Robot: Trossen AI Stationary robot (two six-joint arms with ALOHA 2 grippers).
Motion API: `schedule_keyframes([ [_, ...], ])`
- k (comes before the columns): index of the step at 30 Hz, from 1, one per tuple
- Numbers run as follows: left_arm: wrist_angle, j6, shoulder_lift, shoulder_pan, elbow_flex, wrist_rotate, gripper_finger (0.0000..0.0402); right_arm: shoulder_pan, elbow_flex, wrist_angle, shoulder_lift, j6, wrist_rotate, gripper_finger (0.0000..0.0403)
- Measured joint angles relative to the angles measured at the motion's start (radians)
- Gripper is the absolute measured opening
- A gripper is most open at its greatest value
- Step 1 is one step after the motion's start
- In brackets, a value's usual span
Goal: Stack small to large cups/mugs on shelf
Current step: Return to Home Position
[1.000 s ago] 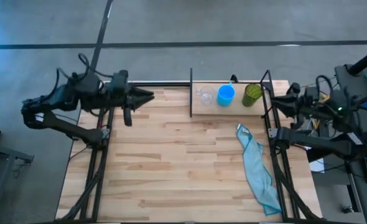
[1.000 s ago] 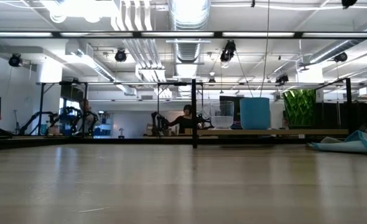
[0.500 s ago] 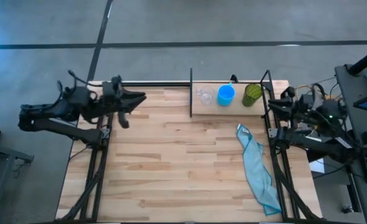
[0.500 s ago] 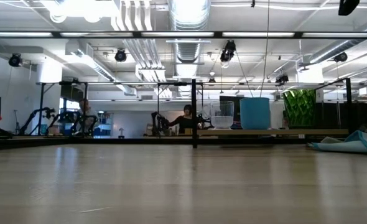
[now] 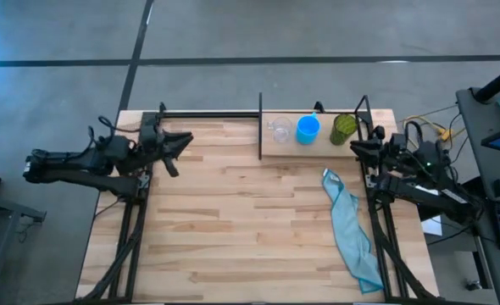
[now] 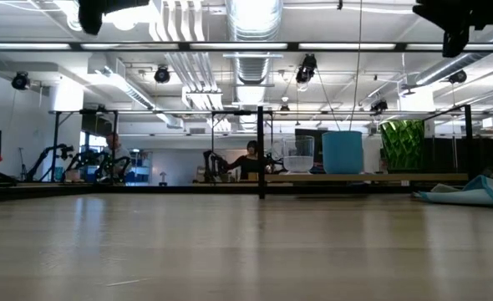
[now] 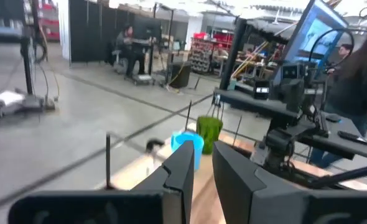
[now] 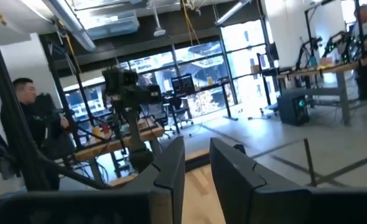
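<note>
The shelf (image 5: 311, 146) stands at the table's far edge, right of centre. Three cups stand upright on its board in a row: a clear cup (image 5: 279, 131) on the left, a blue mug (image 5: 308, 129) in the middle and a dark green cup (image 5: 344, 129) on the right. The low view shows the clear cup (image 6: 297, 156), blue mug (image 6: 343, 151) and green cup (image 6: 402, 145) too. My left gripper (image 5: 185, 137) hovers shut over the table's far left part, pointing toward the shelf. My right gripper (image 5: 354, 146) hovers shut beside the shelf's right end, close to the green cup, touching nothing.
A teal cloth (image 5: 349, 229) lies crumpled in a long strip on the table's right side, from near the shelf toward the near edge. The shelf's black uprights (image 5: 260, 127) rise at its ends. Bare butcher-block (image 5: 233, 220) fills the middle. People show in the room beyond.
My left gripper has drawn back toward the table's left edge and come down. My right gripper has moved in from beyond the right edge toward the shelf's right end and come down. Both arms now show at the top of the low view. The cups have not moved.
</note>
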Motion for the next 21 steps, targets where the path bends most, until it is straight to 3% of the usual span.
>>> schedule_keyframes([
  [10,0.003,-0.04,-0.298,0.0,-0.231,-0.057,0.0045,0.0,-0.116,0.039,-0.008,0.097,0.08,0.0082],
  [19,0.005,-0.085,-0.561,0.0,-0.424,-0.068,0.0045,0.0,-0.29,0.306,-0.008,0.178,0.079,0.0072],
  [21,-0.006,-0.122,-0.55,0.0,-0.469,-0.064,0.0045,0.0,-0.317,0.327,-0.008,0.204,0.078,0.0071],
])
